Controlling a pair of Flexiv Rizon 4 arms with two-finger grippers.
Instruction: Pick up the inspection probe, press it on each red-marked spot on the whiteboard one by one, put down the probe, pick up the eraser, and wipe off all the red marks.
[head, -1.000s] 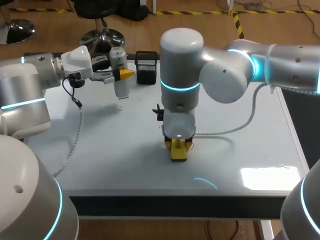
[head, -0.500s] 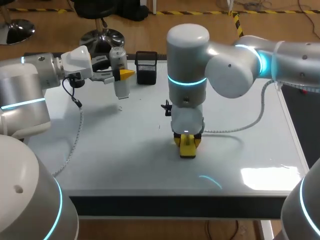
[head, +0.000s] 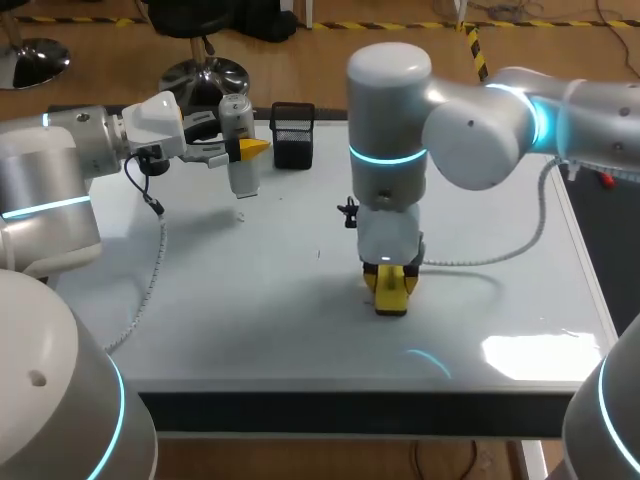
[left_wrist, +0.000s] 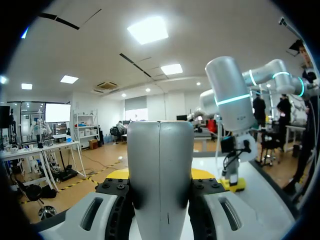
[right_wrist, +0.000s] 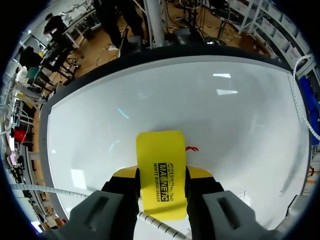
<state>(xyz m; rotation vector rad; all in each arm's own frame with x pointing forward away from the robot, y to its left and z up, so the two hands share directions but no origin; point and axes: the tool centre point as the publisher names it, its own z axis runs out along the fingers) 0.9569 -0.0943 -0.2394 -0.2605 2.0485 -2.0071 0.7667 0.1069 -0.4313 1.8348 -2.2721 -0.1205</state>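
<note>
The inspection probe, a grey-white cylinder, hangs upright above the far left of the whiteboard. My left gripper is shut on it, and in the left wrist view the probe fills the space between the fingers. My right gripper points straight down at the middle of the board, shut on the yellow eraser, which rests on the surface. In the right wrist view the eraser sits between the fingers, with a small red mark just beside it on the whiteboard.
A black mesh pen holder stands at the far edge of the board, right of the probe. A grey cable trails from my right wrist over the board. Faint small specks lie under the probe.
My right arm has slid the eraser to the right and slightly toward the far edge across the board. The left arm and the probe have kept still.
</note>
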